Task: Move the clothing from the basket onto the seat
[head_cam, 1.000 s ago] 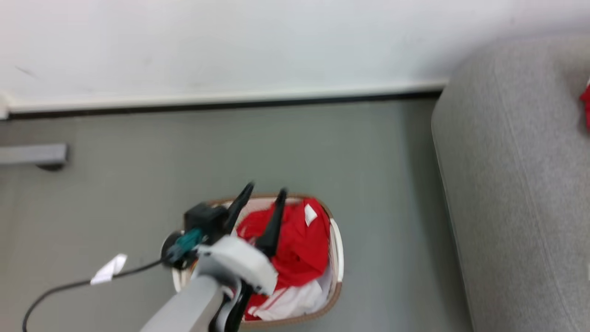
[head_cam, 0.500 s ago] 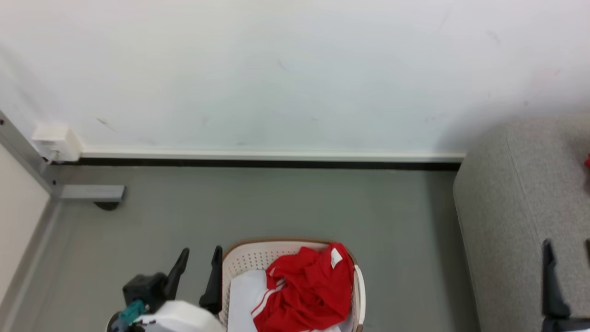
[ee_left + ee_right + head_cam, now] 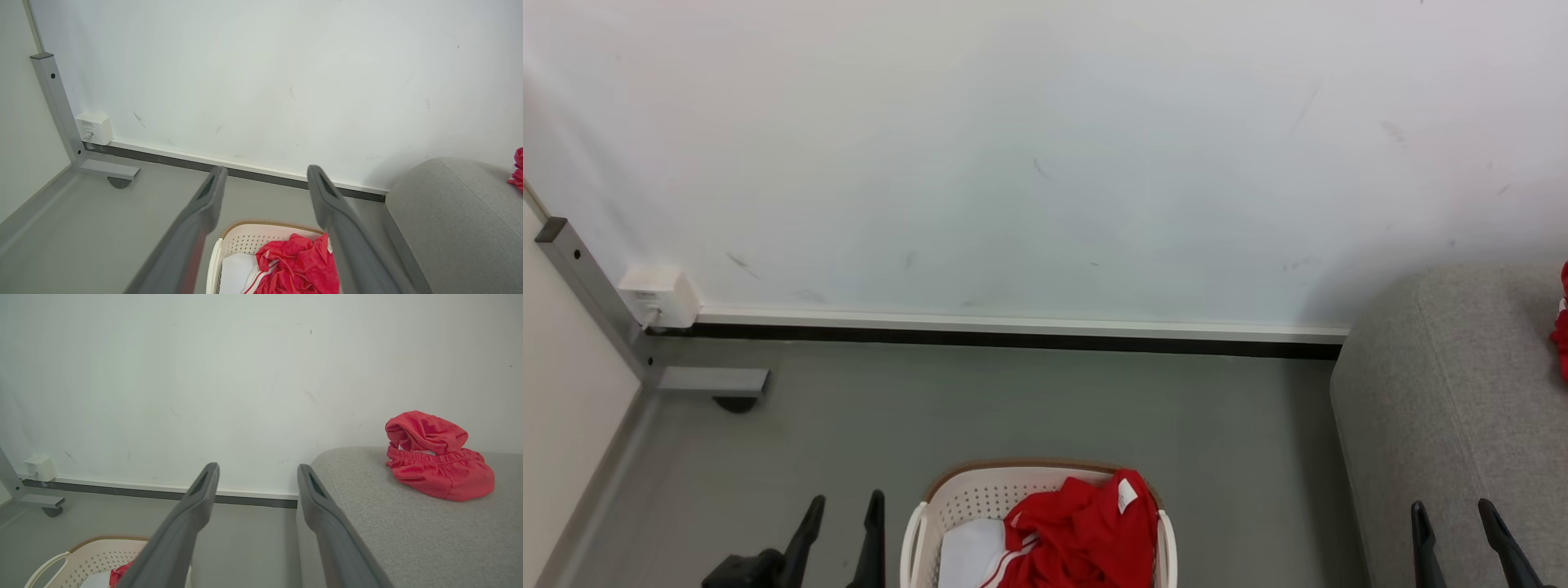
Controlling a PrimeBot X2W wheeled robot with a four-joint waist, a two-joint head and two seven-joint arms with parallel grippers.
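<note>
1. A second ago the left gripper (image 3: 845, 500) hung over the basket (image 3: 1029, 465). Now it sits just left of the basket, above the floor (image 3: 1094, 400), with its fingers apart and empty. The head camera has also tilted up, so more of the wall (image 3: 1045, 163) shows.
2. The right gripper (image 3: 1454, 508) has come into view above the near edge of the sofa seat (image 3: 1437, 408), fingers likewise spread, holding nothing.
3. Both arms look drawn back with nothing taken, so the next pick probably has yet to begin.
4. The red clothing (image 3: 1086, 531) lies crumpled in the basket's right half, against the rim on the sofa side. Another red garment (image 3: 437, 465) already rests on the seat, well apart from the basket.
5. The heap has no clear long axis. Its corner with the white label (image 3: 1126, 495) points toward the wall, and its white stripes (image 3: 1013, 563) trail toward the robot. The basket's rounded far end faces the wall, but the picture's bottom edge cuts off its length.
</note>
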